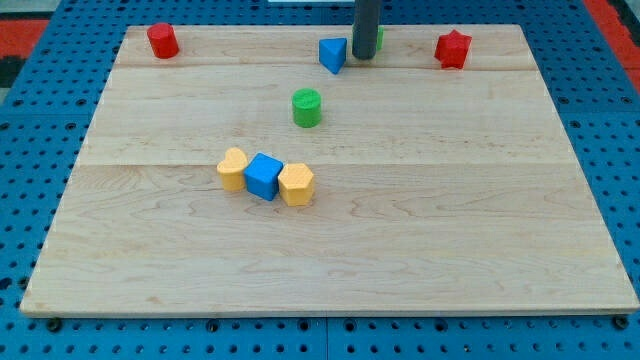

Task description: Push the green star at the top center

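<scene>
The dark rod comes down at the view's top centre, and my tip [364, 56] rests on the board. A sliver of green [379, 38] shows just behind the rod on its right; it is the green star, mostly hidden by the rod. A blue triangular block [332, 54] sits just left of my tip, close to it. A green cylinder [307, 107] stands below and left of my tip.
A red cylinder [162, 40] stands at the top left and a red star [453, 48] at the top right. A yellow heart [232, 168], a blue cube [264, 176] and a yellow hexagon [296, 184] touch in a row at centre left. The wooden board [480, 220] lies on blue pegboard.
</scene>
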